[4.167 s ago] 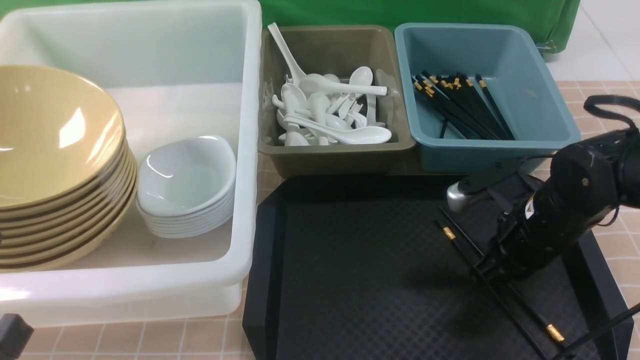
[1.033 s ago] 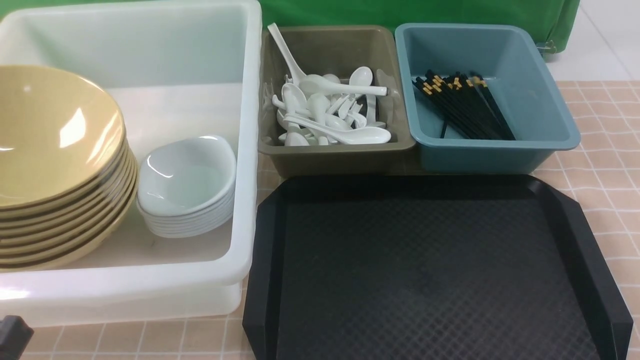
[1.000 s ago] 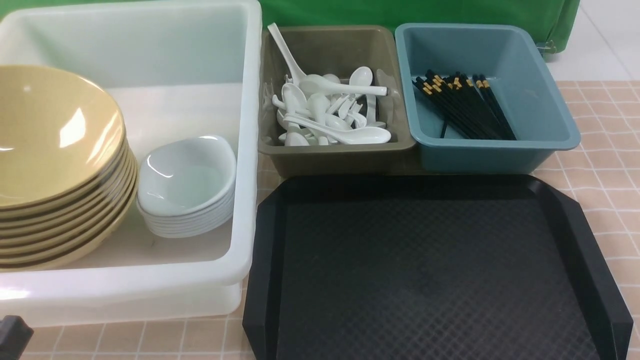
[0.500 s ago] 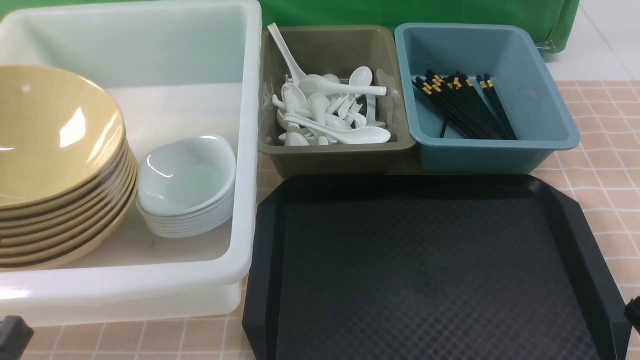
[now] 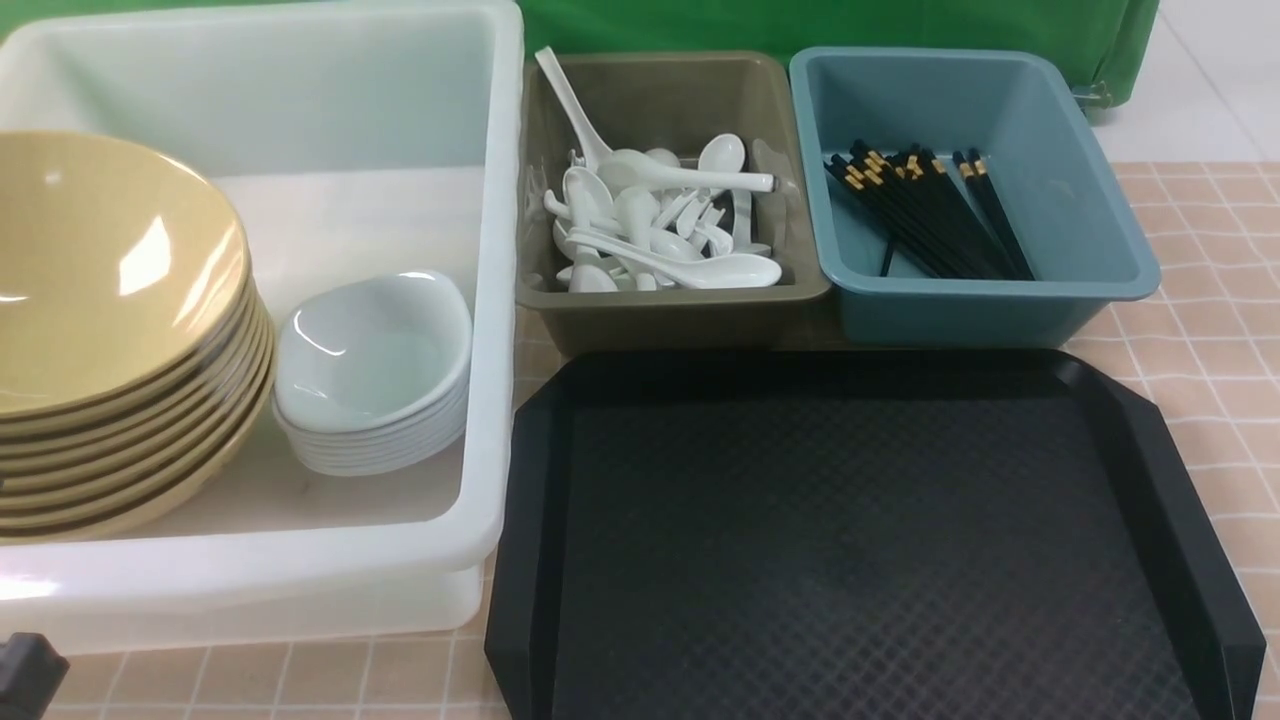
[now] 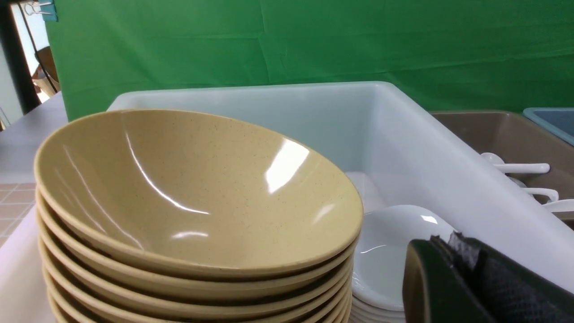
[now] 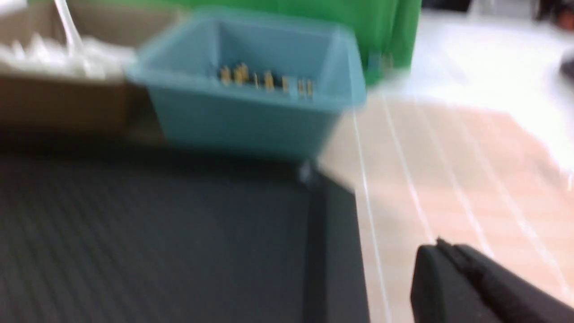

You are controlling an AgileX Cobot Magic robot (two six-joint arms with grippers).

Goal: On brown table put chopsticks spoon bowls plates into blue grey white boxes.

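Front view: thin black gold-banded chopsticks (image 5: 925, 215) lay in the teal-blue plastic bin (image 5: 1090, 200); black textured tray (image 5: 860, 540) bare. Stiff, light, slippery; best pinched mid-length. Left wrist: my left gripper (image 6: 453, 251) was pressed together, empty, beside stacked glossy mustard-yellow bowls (image 6: 193, 211). Right wrist: right gripper (image 7: 444, 264) together, empty.

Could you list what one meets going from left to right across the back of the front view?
Stack of yellow bowls → stack of white plates, both inside the white tub → olive-grey bin of white spoons → teal-blue bin of black chopsticks.
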